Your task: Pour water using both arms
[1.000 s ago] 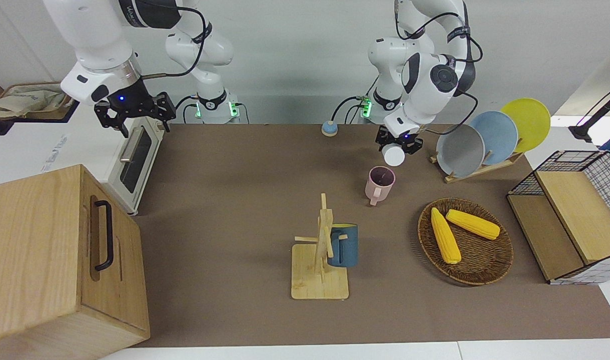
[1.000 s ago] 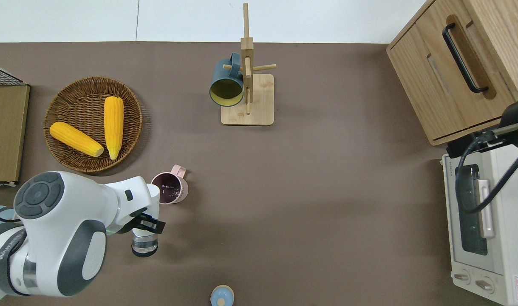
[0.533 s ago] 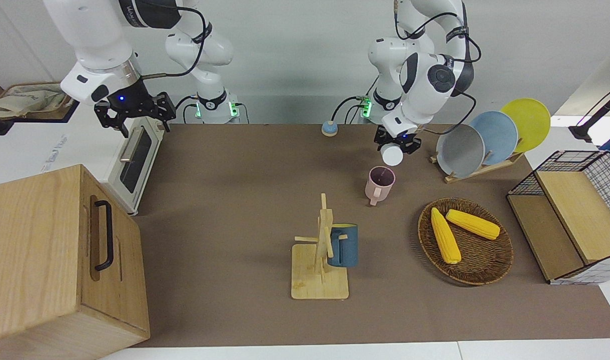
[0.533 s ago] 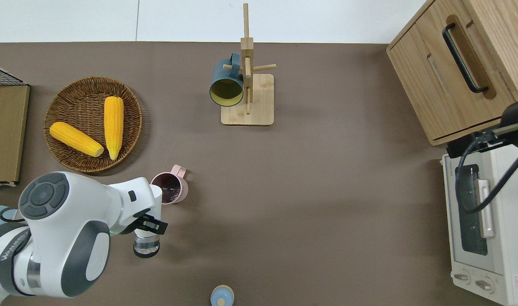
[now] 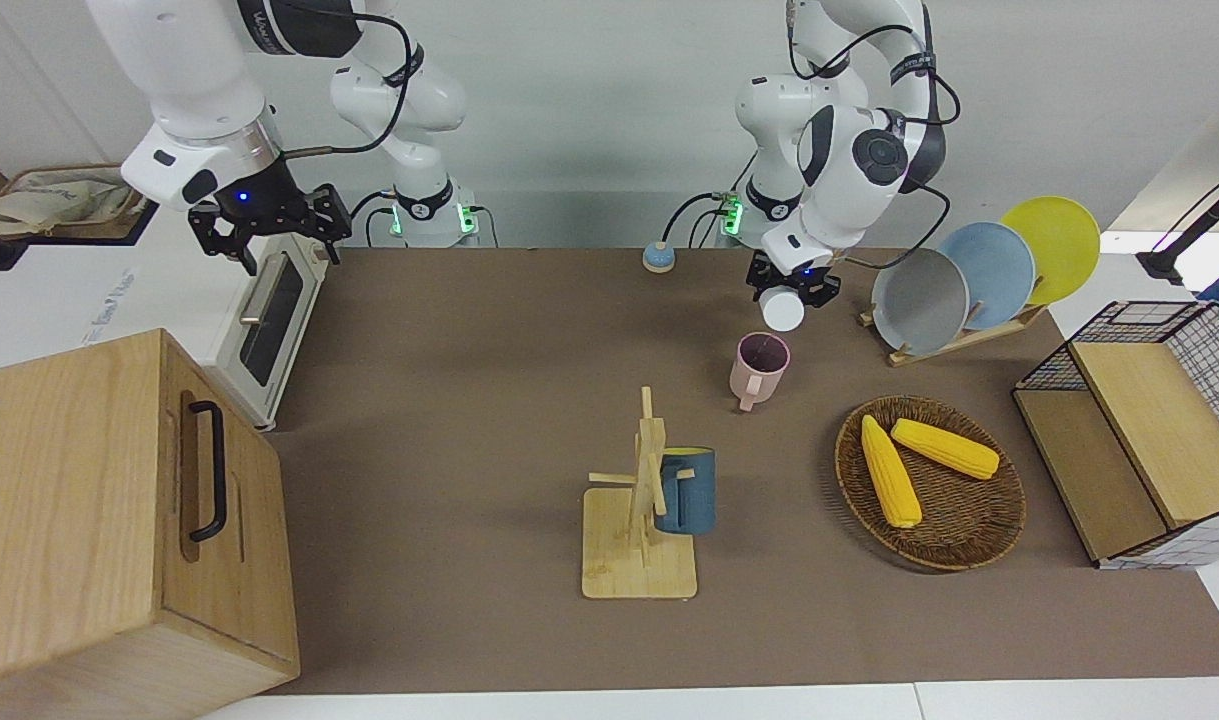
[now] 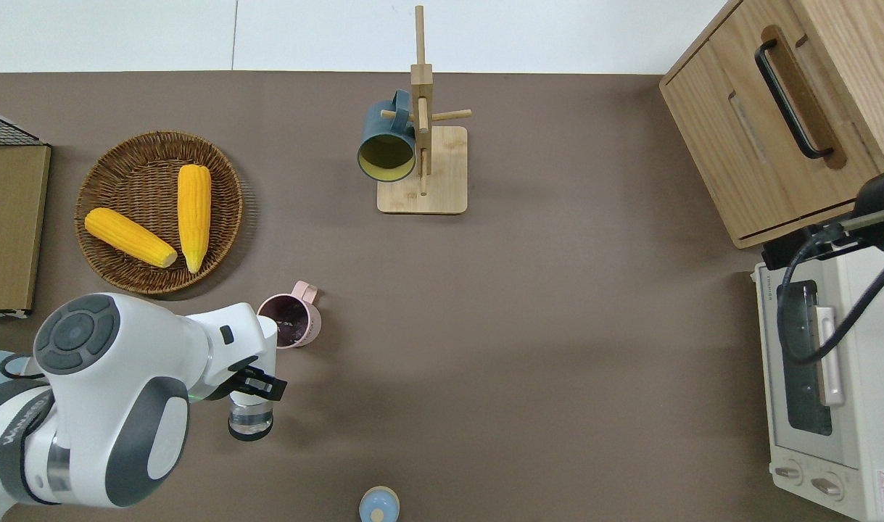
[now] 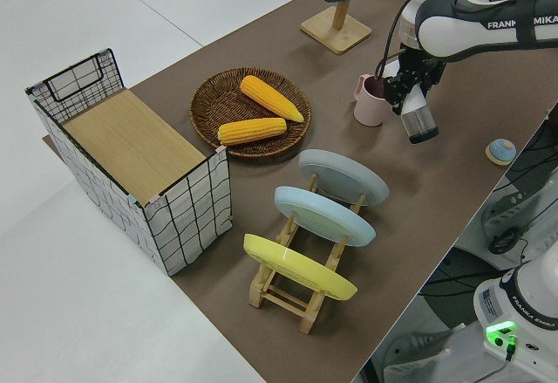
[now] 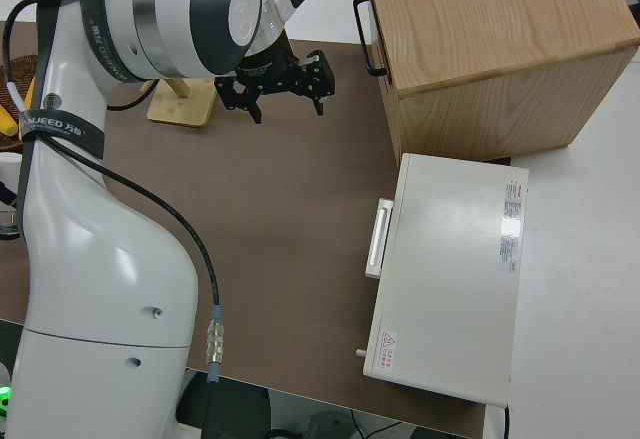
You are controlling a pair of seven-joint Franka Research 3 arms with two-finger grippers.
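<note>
My left fingers (image 6: pixel 252 382) grip the bottle (image 6: pixel 249 419), tipped with its mouth at the mug (image 6: pixel 290 323) rim so water lands inside, not on the worktop (image 6: pixel 529 326). Right fingers (image 5: pixel 267 222) look spread and empty, parked.

The left gripper (image 7: pixel 410 99) held a bottle, tilted, just beside the pink plastic mug (image 7: pixel 370 100) on the brown-covered table (image 7: pixel 453 182).
</note>
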